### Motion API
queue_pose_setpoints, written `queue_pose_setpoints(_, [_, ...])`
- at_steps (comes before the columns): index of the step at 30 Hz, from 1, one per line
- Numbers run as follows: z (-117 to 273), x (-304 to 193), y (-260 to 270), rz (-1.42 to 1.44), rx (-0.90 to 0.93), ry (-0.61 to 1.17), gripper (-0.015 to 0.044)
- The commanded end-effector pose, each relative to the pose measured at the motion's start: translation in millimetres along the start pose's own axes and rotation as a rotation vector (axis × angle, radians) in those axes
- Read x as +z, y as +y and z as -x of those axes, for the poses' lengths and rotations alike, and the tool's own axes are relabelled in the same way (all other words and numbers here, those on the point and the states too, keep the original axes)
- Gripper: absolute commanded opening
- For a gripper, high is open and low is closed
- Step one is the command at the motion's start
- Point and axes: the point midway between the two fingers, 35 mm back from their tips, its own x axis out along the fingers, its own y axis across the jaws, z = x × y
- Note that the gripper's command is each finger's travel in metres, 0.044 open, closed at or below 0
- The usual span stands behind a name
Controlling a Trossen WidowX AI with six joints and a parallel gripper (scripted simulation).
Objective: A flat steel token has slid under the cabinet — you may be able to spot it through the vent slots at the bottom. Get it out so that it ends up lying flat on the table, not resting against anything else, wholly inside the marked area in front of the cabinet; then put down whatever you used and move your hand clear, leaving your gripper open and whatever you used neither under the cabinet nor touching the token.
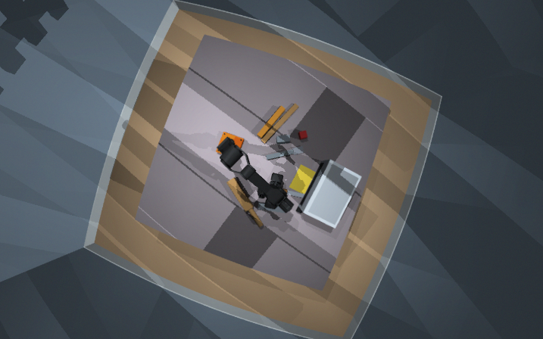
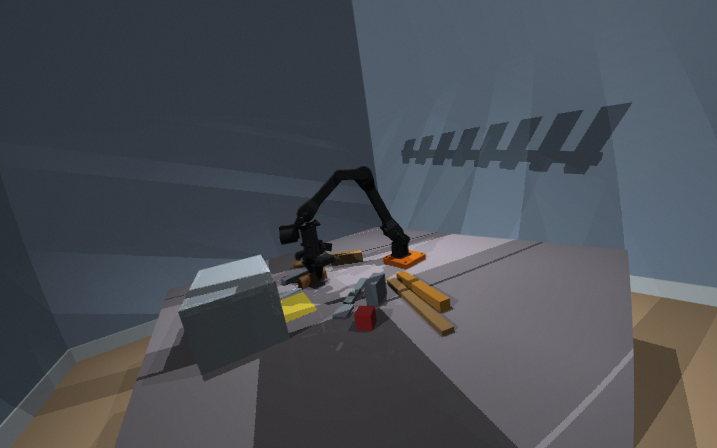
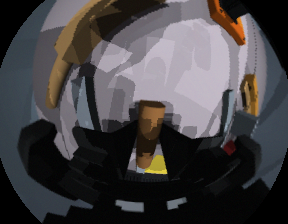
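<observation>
My gripper is low over the table, shut on the brown handle of a tool. A thin grey strip, seemingly the tool's far part, runs from the handle toward the front of the cabinet; I cannot tell whether its end is under the cabinet. The yellow marked area lies beside the strip, in front of the cabinet. The steel token cannot be made out in any view, and the arm hides most of the handle from above.
A wooden paddle-like piece lies beside the gripper. A long grey piece, a grey block and a red cube are on the marked area's other side, with two wooden bars beyond.
</observation>
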Motion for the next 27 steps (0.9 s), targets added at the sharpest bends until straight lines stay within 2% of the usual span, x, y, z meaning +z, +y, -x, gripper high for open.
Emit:
queue_pose_setpoints(1, [0.3,-6.2,0.3,-0.001,0.002,0.001,0.0])
queue_pose_setpoints(27, [1.0,-33.6,0.8,-0.001,0.002,0.003,0.0])
